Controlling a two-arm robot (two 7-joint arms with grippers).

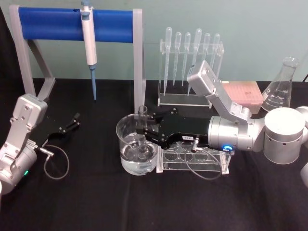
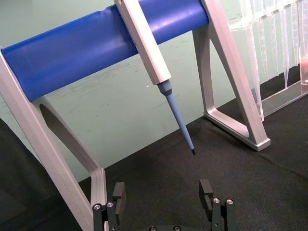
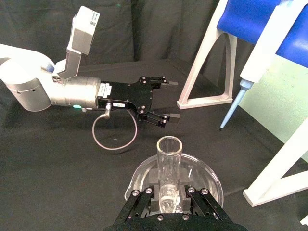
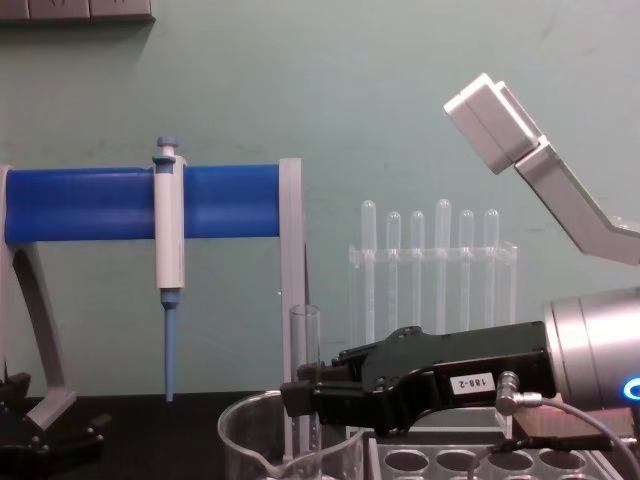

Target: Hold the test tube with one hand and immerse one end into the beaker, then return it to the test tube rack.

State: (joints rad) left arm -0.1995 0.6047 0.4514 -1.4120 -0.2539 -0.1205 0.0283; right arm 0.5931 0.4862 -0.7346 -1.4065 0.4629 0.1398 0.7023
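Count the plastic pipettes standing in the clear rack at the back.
6 pipettes stand bulbs up in one row in the clear rack at the back, behind the right arm, which hides some lower stems; none looks fully hidden.

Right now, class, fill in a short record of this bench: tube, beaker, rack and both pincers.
test tube: upright, lower end inside beaker
beaker: holds clear liquid, beside rack
rack: on beaker's right
right pincer: shut on test tube above beaker
left pincer: open, off to the left, holding nothing
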